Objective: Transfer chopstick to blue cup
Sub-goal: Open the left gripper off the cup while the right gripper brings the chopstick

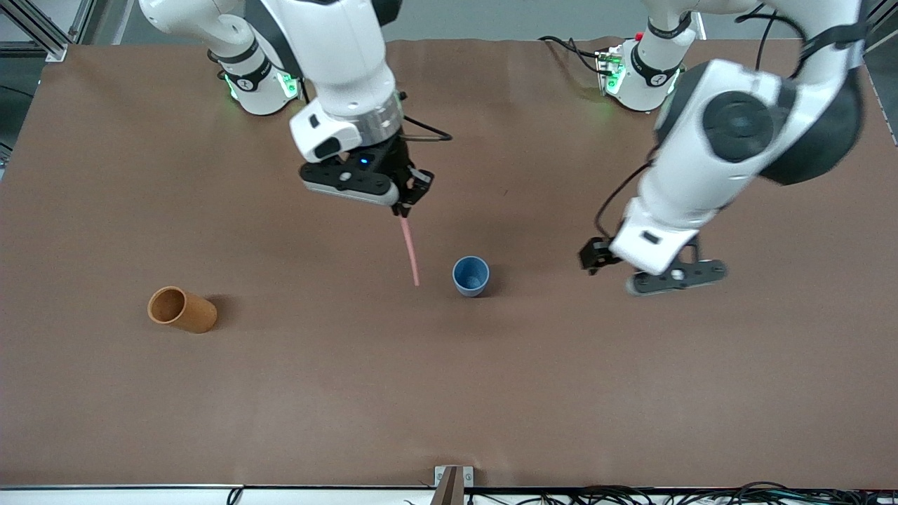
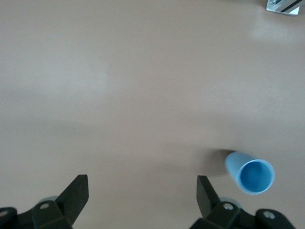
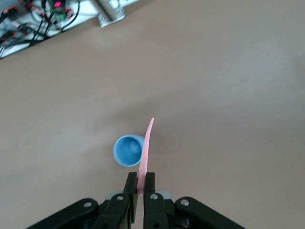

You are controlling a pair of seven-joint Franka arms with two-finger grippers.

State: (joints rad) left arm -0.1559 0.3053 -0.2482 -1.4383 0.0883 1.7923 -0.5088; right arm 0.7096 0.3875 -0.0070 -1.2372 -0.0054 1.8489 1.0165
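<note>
Chopstick (image 1: pixel 410 250) hanging steeply, tip down beside blue cup (image 1: pixel 471 275), right gripper (image 1: pixel 403 207) jaws clamped on top end, left gripper (image 2: pixel 142 193) jaws wide, empty

A big brown table (image 1: pixel 449 393) fills the room's middle, with a small metal bracket (image 1: pixel 453 477) at its edge nearest the front camera, black cables (image 1: pixel 701 496) lying beside that bracket, and grey metal frame bars (image 1: pixel 42 28) past the table's corner by the right arm's base.

The thin pale pink chopstick (image 3: pixel 145 152) has its upper end hidden between the right gripper's (image 3: pixel 141 183) clamped fingers; that gripper's body is cut off by the wrist picture's edge.
</note>
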